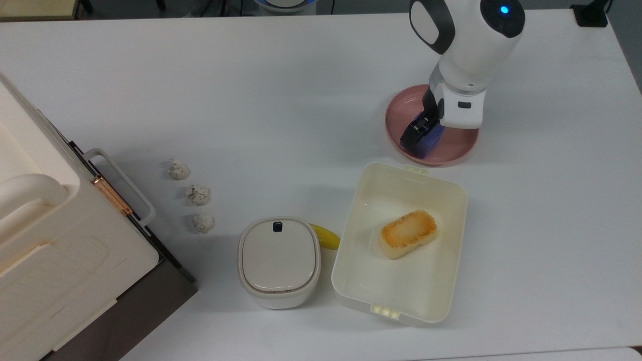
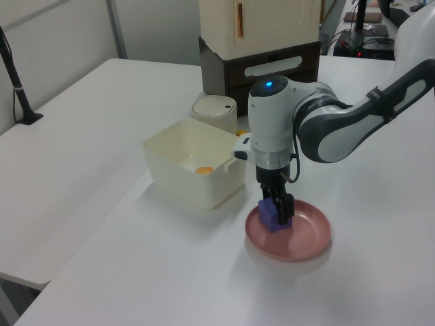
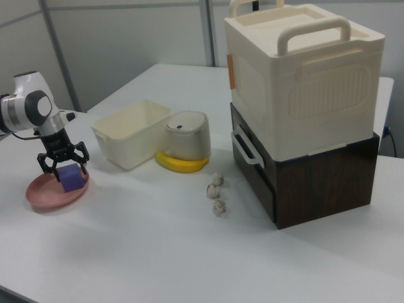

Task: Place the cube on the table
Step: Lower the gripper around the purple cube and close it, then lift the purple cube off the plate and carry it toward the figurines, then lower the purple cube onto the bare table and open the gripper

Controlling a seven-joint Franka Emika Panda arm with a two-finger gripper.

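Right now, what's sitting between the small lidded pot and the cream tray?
In the top view, a yellow banana lies between the lidded pot and the cream tray, its end poking out of the gap; the right view shows it curving around the pot's base.

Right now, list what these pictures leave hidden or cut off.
- Cube: in the top view, mostly covered by the end effector and wrist.
- Banana: top view, largely hidden behind the lidded pot.
- Big cream case: cut by the top view's left edge.

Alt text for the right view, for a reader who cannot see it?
The claw straddles the purple-blue cube on a pink plate, fingers spread. Farther along the white table sit a cream tray and a lidded pot.
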